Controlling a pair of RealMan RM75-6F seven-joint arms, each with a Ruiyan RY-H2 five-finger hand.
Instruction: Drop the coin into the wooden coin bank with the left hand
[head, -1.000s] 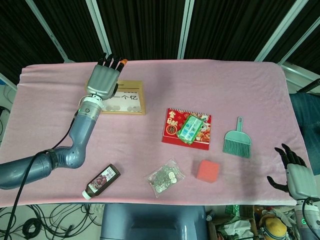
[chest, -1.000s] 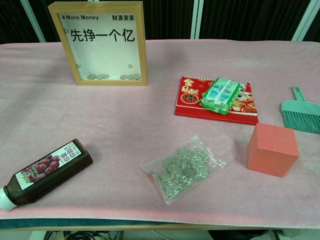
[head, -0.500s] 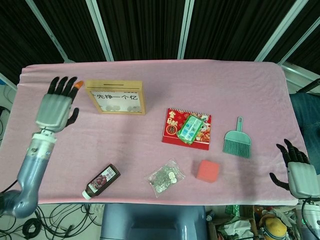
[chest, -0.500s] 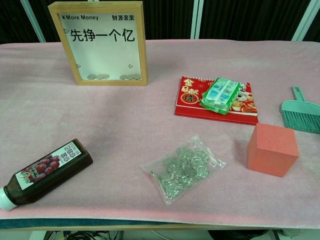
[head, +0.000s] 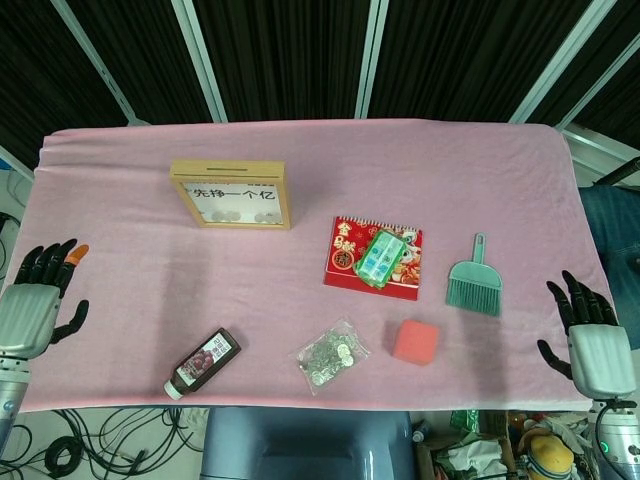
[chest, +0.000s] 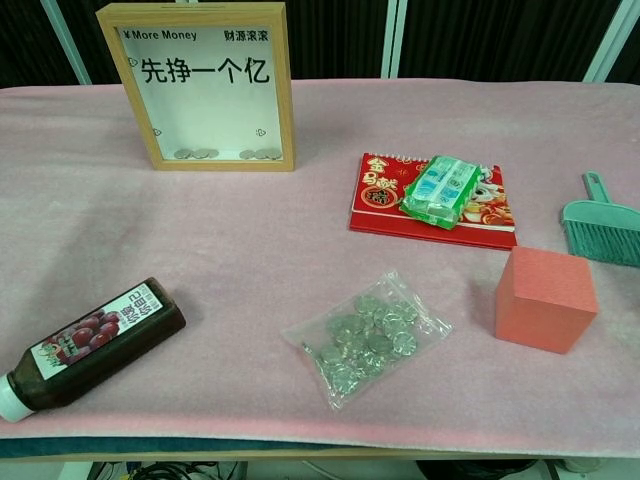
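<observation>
The wooden coin bank (head: 232, 194) (chest: 208, 86) stands upright at the back left of the pink table, with several coins lying at the bottom behind its clear front. A clear bag of coins (head: 327, 353) (chest: 367, 337) lies near the front edge. My left hand (head: 35, 304) hangs at the table's left front edge, fingers spread, holding nothing. My right hand (head: 589, 341) hangs off the right front corner, fingers also apart and empty. Neither hand shows in the chest view.
A dark juice bottle (head: 202, 362) (chest: 86, 345) lies front left. A red booklet (head: 374, 258) carries a green packet (head: 381, 255) at the centre. A coral cube (head: 415, 341) and a teal hand brush (head: 473, 280) sit to the right.
My left hand has drawn back from over the coin bank to the table's left front edge. The right hand has barely shifted.
</observation>
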